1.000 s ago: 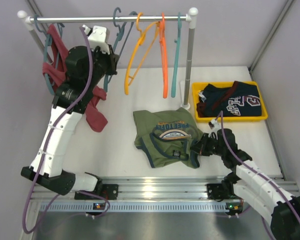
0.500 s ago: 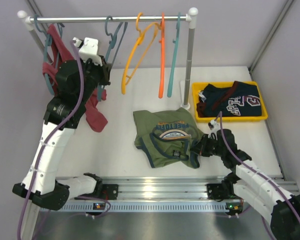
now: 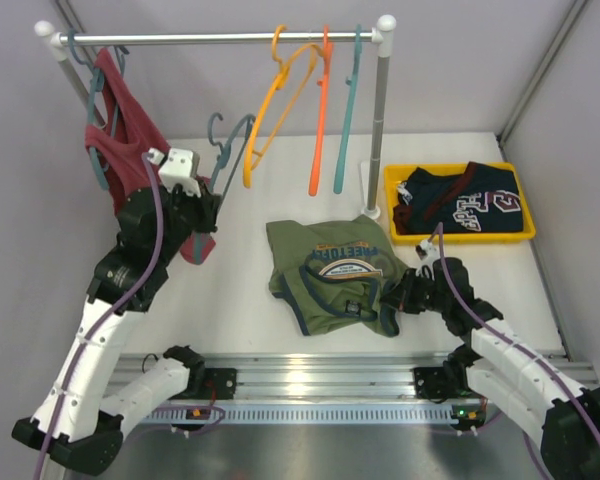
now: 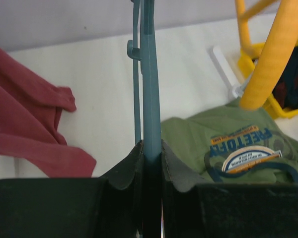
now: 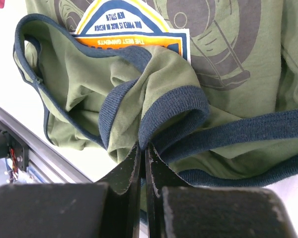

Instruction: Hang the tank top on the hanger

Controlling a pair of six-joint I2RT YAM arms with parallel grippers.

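The olive-green tank top (image 3: 330, 268) lies crumpled at the table's middle, its printed chest up. At its near right corner, my right gripper (image 3: 388, 298) is shut on a fold of the dark trim (image 5: 174, 106), with the jaws pinched tight at the right gripper (image 5: 144, 147). The slate-blue hanger (image 3: 232, 150) hangs free of the rail, hook up, left of the top. My left gripper (image 3: 206, 196) is shut on the hanger's thin bar (image 4: 150, 74), which stands upright between the pads of the left gripper (image 4: 151, 147). The tank top (image 4: 203, 131) shows below and to the right.
A red tank top (image 3: 120, 130) hangs at the rail's (image 3: 220, 38) left end, just behind my left arm. Yellow (image 3: 280, 95), orange (image 3: 320, 110) and teal (image 3: 348, 110) hangers hang on the rail. A yellow bin (image 3: 458, 238) with a navy garment (image 3: 465, 205) sits far right, beside the rack post (image 3: 378, 120).
My left arm has come down and toward the near left, taking the slate-blue hanger off the rail. The other hangers swing slightly. The right arm and tank top have not moved.
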